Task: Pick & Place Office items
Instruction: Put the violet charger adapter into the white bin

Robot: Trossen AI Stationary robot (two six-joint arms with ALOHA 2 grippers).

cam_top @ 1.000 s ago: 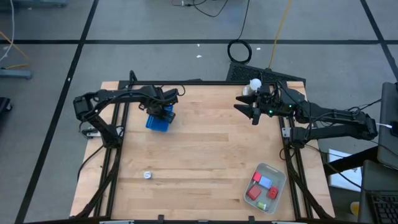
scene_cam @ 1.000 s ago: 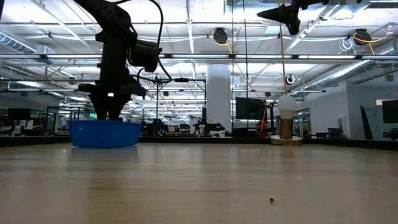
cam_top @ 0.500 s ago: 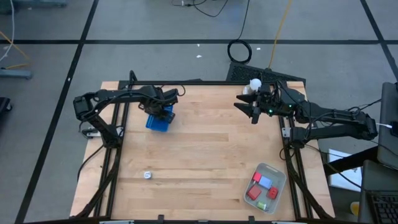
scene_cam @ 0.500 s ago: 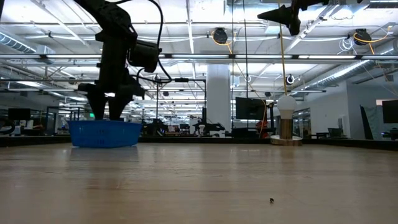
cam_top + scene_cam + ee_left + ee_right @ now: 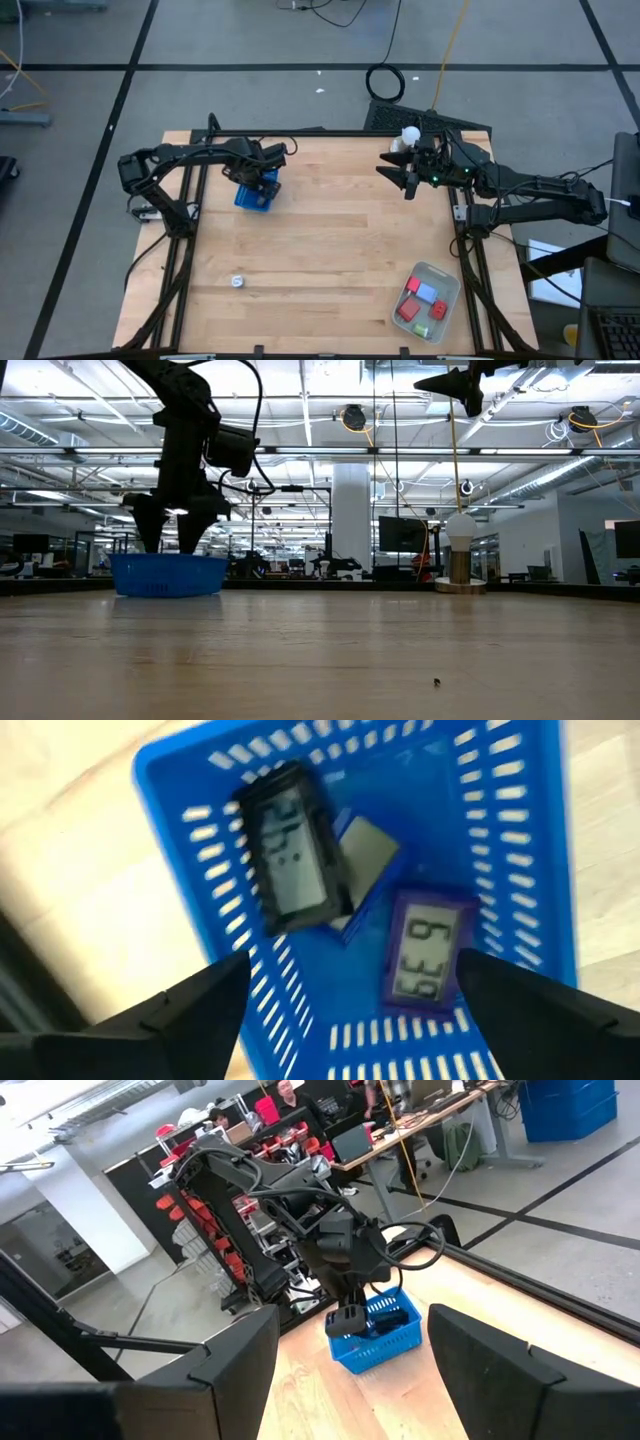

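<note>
A blue slotted basket [image 5: 249, 198] stands on the table at the far left. My left gripper [image 5: 264, 181] hangs straight over it, pointing down and open [image 5: 355, 965], with nothing between its fingers. Inside the basket [image 5: 520, 840] lie a black little display unit [image 5: 290, 850], a purple one [image 5: 425, 955] and a grey-blue flat piece [image 5: 368, 848]. My right gripper [image 5: 402, 180] waits high over the table's far right, level and open [image 5: 355, 1330]. A small white piece [image 5: 237, 282] lies on the table at the near left.
A translucent tray [image 5: 447, 283] at the near right corner holds red blocks [image 5: 411, 288], a blue bit [image 5: 428, 294] and a green one [image 5: 420, 329]. A white knob-topped stand [image 5: 409, 134] stands at the far right edge. The middle of the wooden table [image 5: 340, 240] is bare.
My left gripper has opened over the blue basket: its fingers were partly open a second ago and now stand wide apart. It has stayed in the same place. The right arm has kept still.
</note>
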